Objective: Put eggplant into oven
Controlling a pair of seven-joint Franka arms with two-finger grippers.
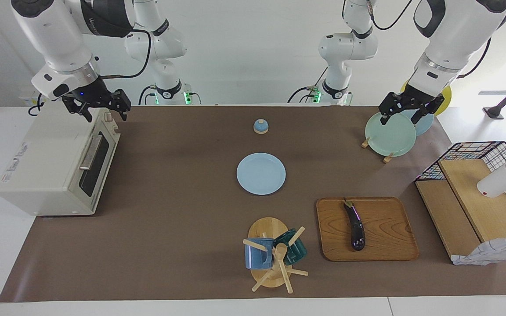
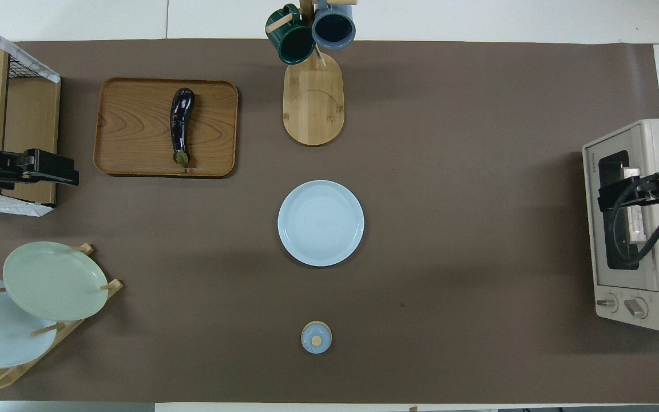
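Observation:
The dark purple eggplant lies lengthwise on a wooden tray, stem end toward the robots. The cream oven stands at the right arm's end of the table with its glass door shut. My right gripper hangs open and empty over the oven's top front edge. My left gripper is raised, open and empty, over the spot between the plate rack and the wooden shelf, well apart from the eggplant.
A light blue plate lies mid-table, with a small blue lidded knob nearer to the robots. A mug tree with two mugs stands beside the tray. A plate rack and a wire-sided wooden shelf occupy the left arm's end.

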